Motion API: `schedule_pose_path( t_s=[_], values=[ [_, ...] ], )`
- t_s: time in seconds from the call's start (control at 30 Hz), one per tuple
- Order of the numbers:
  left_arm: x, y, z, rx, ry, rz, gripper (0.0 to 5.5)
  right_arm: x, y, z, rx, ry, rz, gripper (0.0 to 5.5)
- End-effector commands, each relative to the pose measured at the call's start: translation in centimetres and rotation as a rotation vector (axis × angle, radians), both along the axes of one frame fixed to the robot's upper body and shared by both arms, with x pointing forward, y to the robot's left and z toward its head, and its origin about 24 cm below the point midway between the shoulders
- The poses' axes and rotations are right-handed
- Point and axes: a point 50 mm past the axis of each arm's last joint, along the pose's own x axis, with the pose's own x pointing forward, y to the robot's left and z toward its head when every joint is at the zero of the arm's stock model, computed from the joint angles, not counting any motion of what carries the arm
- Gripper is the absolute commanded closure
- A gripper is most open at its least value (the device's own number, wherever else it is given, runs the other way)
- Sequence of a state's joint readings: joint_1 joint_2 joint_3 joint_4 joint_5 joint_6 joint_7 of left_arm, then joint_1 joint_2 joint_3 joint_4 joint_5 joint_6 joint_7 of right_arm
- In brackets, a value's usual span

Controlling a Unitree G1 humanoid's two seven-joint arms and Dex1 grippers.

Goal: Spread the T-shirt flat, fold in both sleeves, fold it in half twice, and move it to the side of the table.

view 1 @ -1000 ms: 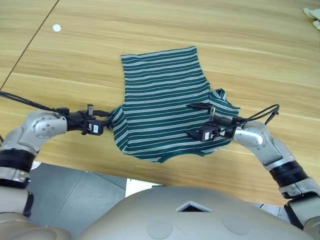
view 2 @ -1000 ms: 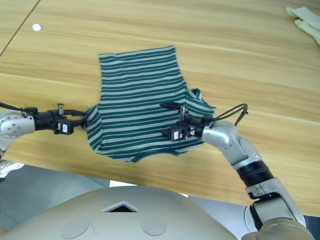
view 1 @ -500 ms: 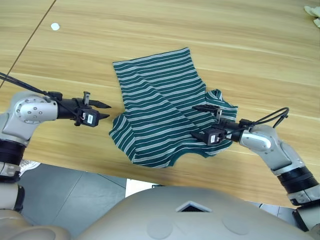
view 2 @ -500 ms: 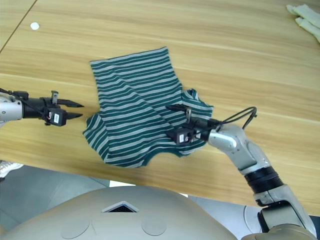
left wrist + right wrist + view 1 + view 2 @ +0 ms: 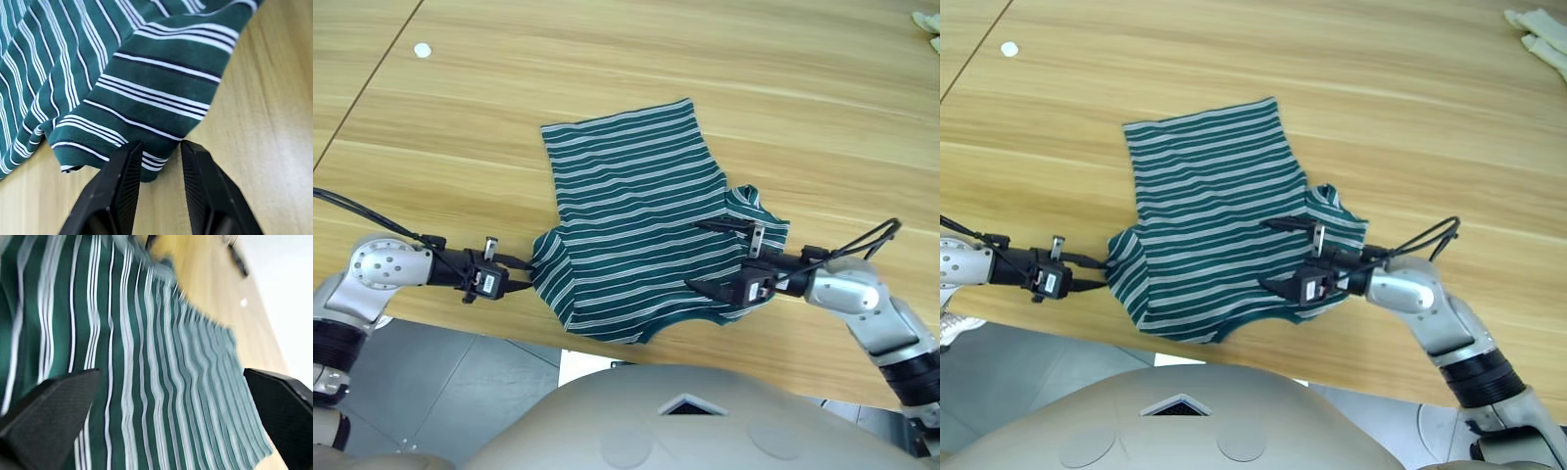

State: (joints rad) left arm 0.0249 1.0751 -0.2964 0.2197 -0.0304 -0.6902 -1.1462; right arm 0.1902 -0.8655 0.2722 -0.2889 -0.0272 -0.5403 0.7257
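The striped T-shirt [image 5: 631, 211] lies on the bench [image 5: 783, 88], close to the near edge. It looks bumpy, not flat yet. The left gripper [image 5: 161, 146] has its fingers a little apart, with a sleeve corner between them. The right gripper [image 5: 693, 257] has its fingers spread wide over the other side. I think this is the spreading step. The sleeves, both folds and the move to the side are not done.

Bare wood of the light wooden table [image 5: 607, 59] runs wide past the far hem and both flanks of the green-and-white striped T-shirt [image 5: 631, 211]. Near hem sits close to the table edge, so there's a thin strip there. Left gripper [image 5: 527, 275] blocks the left sleeve corner. Right gripper [image 5: 693, 255], fingers spread, hangs over the right side. Small white round sticker [image 5: 422, 50] and pale cloth [image 5: 1538, 29] are well apart at the far corners.
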Motion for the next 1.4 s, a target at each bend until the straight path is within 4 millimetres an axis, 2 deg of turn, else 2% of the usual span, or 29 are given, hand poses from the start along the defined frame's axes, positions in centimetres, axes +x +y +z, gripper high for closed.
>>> schedule_pose_path(
  t_s=[0.03,0.1,0.2,0.3,0.37,0.47,0.77,0.83,0.97,1.07,1.17,1.23,1.4],
  values=[
    [1.2,0.7,1.0,0.039,-0.064,0.046,4.05,0.6,-0.7,1.3,0.024,-0.034,-0.024,0.13],
    [1.6,1.1,1.1,0.067,-0.089,0.066,4.05,2.4,-1.3,1.6,0.02,-0.091,-0.127,0.13],
    [1.4,1.5,0.0,0.128,-0.081,0.073,4.05,6.2,-3.2,1.4,-0.058,-0.216,-0.36,0.13],
    [1.2,1.4,-0.7,0.157,-0.073,0.065,4.05,8.3,-5.3,1.0,-0.183,-0.299,-0.502,0.13],
    [1.1,1.3,-0.9,0.159,-0.065,0.056,4.05,9.0,-6.6,0.9,-0.234,-0.331,-0.565,0.13],
    [1.0,1.2,-0.7,0.16,-0.061,0.054,4.05,9.7,-7.9,-0.3,-0.333,-0.342,-0.614,0.13],
    [1.8,0.7,-0.1,0.137,-0.094,0.081,4.05,10.0,-10.6,-3.7,-0.474,-0.255,-0.666,0.13],
    [1.9,0.7,0.0,0.127,-0.105,0.094,4.05,10.5,-10.6,-3.2,-0.418,-0.285,-0.692,0.13],
    [2.0,0.9,0.0,0.128,-0.113,0.111,4.05,11.1,-8.4,-0.2,-0.23,-0.383,-0.673,0.13],
    [2.0,1.1,-0.2,0.131,-0.115,0.117,4.05,10.9,-6.7,1.6,-0.104,-0.427,-0.635,0.13],
    [1.9,1.2,-0.5,0.127,-0.116,0.119,4.05,9.6,-4.6,0.8,-0.089,-0.371,-0.523,0.13],
    [2.0,1.2,-0.5,0.124,-0.117,0.117,4.05,9.3,-4.1,0.2,-0.111,-0.343,-0.498,0.13],
    [2.1,1.0,-0.7,0.116,-0.119,0.114,4.05,9.5,-5.7,-3.8,-0.328,-0.249,-0.519,0.13]
  ],
)
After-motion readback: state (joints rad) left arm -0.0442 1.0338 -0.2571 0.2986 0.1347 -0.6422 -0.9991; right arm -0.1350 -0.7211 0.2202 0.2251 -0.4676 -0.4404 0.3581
